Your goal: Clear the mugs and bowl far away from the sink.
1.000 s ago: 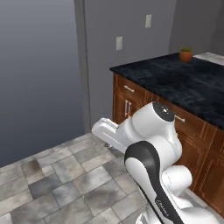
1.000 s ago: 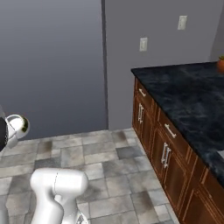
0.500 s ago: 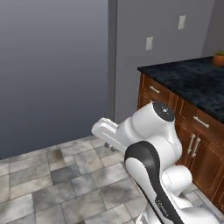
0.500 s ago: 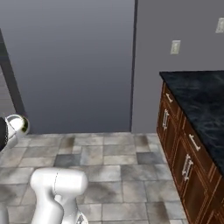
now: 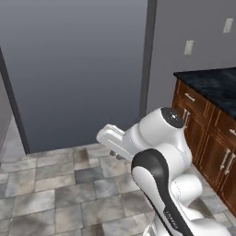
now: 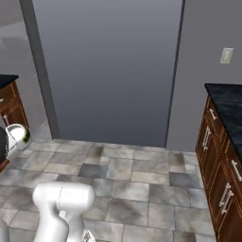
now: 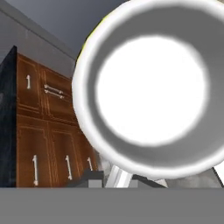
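The gripper (image 7: pixel 114 180) is clenched on what looks like the white mug (image 7: pixel 151 89), held close before the hand camera; keep it level while the base carries it away from the sink

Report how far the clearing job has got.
Done: nothing visible proves any item is placed yet. In hand: the gripper is shut on a round white vessel with a yellowish edge, probably a mug. Left: setting it down, perhaps on the dark counter.
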